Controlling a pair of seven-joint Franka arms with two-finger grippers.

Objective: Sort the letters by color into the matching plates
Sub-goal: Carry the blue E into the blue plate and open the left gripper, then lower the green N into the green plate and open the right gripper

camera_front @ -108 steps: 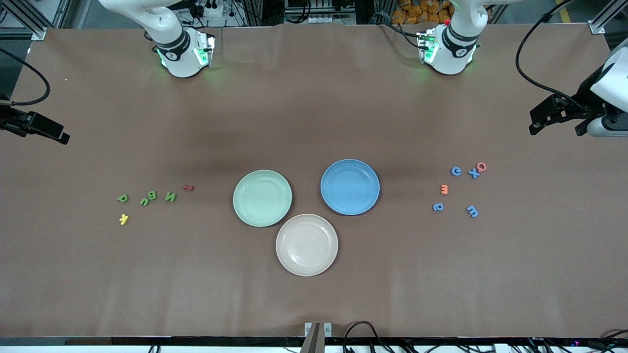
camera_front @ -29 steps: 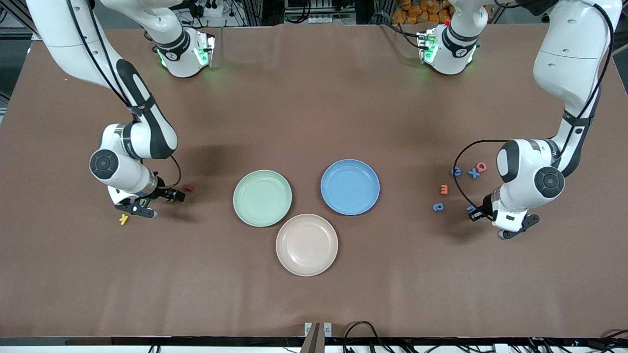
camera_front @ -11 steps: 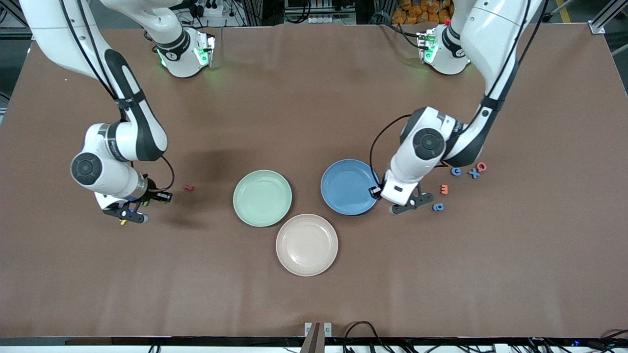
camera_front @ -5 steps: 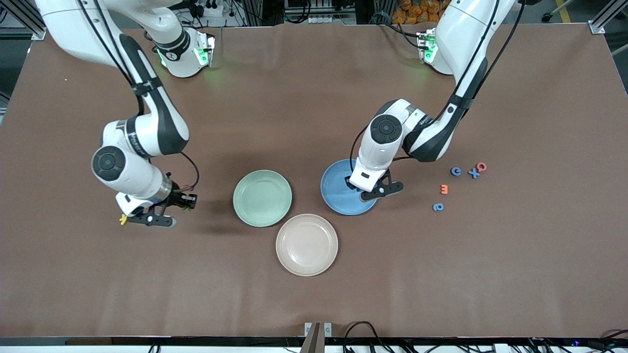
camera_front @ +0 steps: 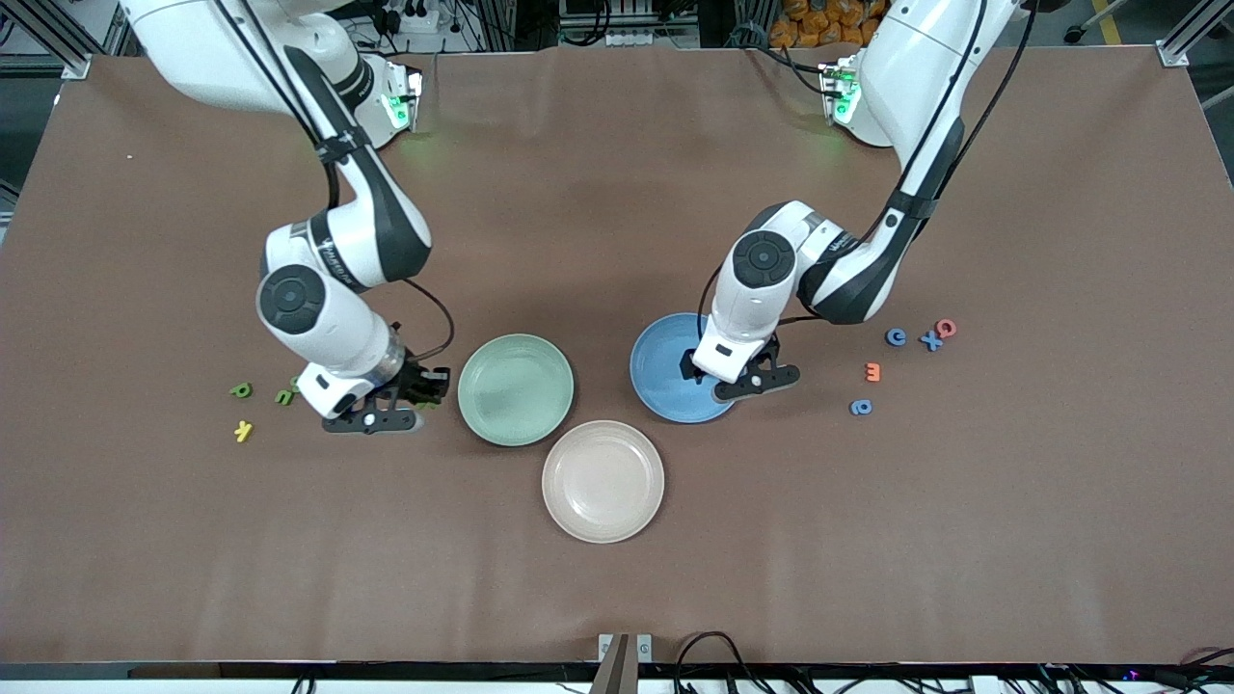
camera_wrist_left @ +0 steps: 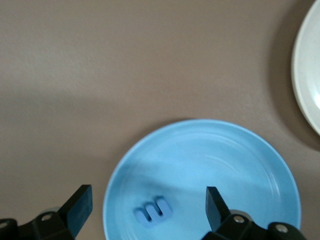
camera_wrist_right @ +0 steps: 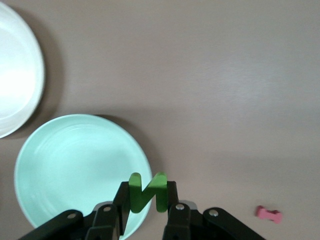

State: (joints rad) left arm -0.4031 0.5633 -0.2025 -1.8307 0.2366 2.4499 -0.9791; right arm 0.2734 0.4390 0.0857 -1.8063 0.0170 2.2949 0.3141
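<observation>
Blue round plate point(camera_wrist_left: 250, 165) holds one blue letter point(camera_wrist_left: 154, 211) under the wide-open left gripper point(camera_wrist_left: 149, 210). One green letter point(camera_wrist_right: 146, 192) is pinched by the right gripper point(camera_wrist_right: 146, 212) at the mint green plate point(camera_wrist_right: 65, 165).

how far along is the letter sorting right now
Done: one blue letter lies in the blue plate, under the open left hand. In hand: the right hand grips a green letter at the green plate's rim. Left: the other letters on the table; the beige plate holds nothing.
</observation>
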